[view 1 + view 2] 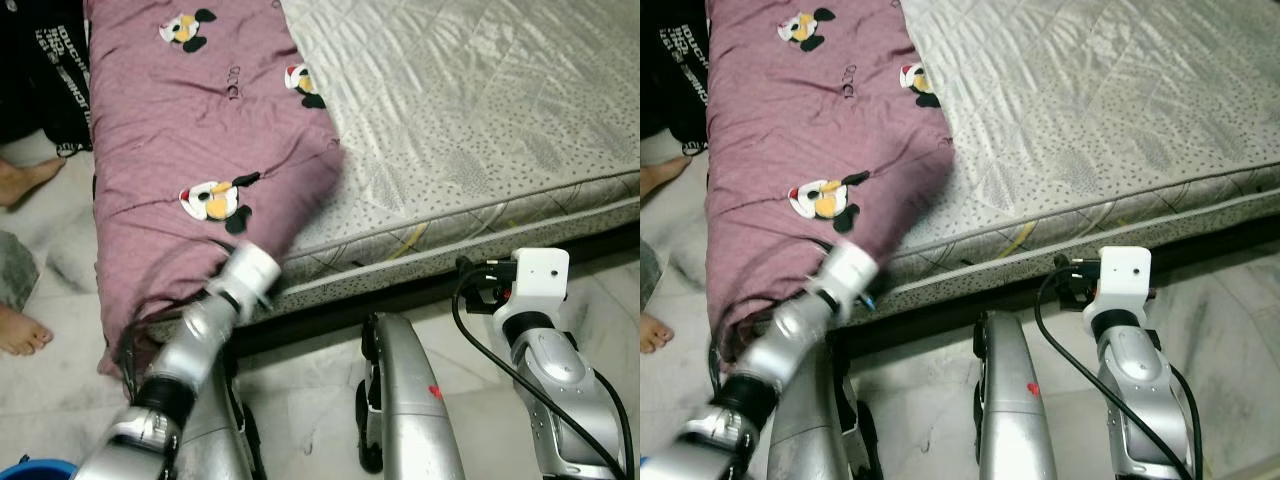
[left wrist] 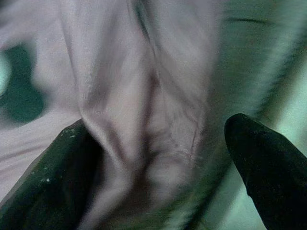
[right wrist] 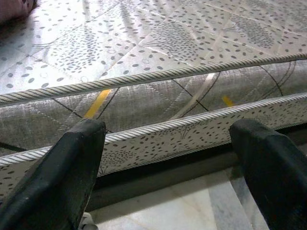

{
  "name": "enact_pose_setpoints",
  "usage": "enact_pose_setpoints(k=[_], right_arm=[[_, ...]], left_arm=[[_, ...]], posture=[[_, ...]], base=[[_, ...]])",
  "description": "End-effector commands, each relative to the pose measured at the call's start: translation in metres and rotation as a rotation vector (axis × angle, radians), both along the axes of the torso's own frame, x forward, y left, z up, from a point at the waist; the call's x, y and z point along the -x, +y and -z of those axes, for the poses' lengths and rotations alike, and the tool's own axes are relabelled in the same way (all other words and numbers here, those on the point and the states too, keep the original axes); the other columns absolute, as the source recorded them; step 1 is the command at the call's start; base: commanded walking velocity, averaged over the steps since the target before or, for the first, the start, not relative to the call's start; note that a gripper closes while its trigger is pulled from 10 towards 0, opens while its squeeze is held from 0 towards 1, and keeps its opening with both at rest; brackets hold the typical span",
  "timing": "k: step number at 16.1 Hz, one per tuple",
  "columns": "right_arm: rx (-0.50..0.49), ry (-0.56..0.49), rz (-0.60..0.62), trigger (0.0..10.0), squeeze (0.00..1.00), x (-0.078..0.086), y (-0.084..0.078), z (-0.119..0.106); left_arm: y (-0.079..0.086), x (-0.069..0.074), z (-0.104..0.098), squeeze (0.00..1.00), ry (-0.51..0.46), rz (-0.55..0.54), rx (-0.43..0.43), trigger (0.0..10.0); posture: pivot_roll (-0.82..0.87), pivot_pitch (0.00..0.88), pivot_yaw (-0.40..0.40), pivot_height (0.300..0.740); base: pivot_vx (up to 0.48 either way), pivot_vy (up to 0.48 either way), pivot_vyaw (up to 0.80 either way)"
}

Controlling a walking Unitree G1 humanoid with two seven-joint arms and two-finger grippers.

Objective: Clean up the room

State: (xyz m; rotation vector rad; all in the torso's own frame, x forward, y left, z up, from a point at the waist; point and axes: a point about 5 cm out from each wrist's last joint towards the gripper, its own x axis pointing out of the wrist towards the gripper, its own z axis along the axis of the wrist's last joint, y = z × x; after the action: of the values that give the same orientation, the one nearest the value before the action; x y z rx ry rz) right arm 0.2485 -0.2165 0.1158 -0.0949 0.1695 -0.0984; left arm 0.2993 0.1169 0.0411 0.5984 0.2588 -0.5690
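Left wrist view: left gripper (image 2: 158, 158) spread wide, a fold of the pink blanket (image 1: 190, 150) between its fingers, at the mattress's front edge. Recommend closing deep on the fold. Right gripper (image 3: 168, 172) open, facing the mattress edge.

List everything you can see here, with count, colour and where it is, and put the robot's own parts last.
Blanket: one, mauve with cartoon prints, over the bed's left side, hanging off its front edge.
Mattress: one, grey quilted, bare on the right.
Floor: pale marble, before the bed.
Bare feet: two, a person's, on the floor left of the bed.
Dark garment: one, black with white print, upper left.
Blue object: one, lower left corner, cannot identify.
Left gripper: open, fingers either side of a blanket fold.
Right gripper: open, facing the mattress edge, holding nothing.
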Motion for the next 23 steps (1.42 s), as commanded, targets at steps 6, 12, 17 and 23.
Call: enact_pose_setpoints(k=[6,12,17,23], right_arm=[[-0.02,0.016,0.044,10.0,0.0,0.008,-0.004,0.006],[0.001,-0.006,0.072,10.0,0.0,0.025,-0.007,-0.004],[-0.028,0.005,0.067,10.0,0.0,0.029,-0.002,-0.007],[-0.054,-0.026,0.041,10.0,0.0,0.014,0.009,-0.009]], left_arm=[[-0.014,0.006,-0.028,0.0,-0.25,-0.021,0.124,10.0],[0.017,-0.043,-0.105,0.0,-0.506,-0.31,0.383,10.0],[0.033,-0.058,-0.036,0.0,0.092,-0.417,0.259,10.0],[-0.023,-0.059,-0.037,0.0,0.089,-0.143,0.149,10.0]], posture=[[-0.18,0.232,0.033,0.514],[-0.2,0.267,0.043,0.514],[-0.22,0.267,0.049,0.514],[-0.21,0.213,0.053,0.514]], base=[[0.0,0.0,0.0],[0.0,0.0,0.0],[0.0,0.0,0.0],[0.0,0.0,0.0]])
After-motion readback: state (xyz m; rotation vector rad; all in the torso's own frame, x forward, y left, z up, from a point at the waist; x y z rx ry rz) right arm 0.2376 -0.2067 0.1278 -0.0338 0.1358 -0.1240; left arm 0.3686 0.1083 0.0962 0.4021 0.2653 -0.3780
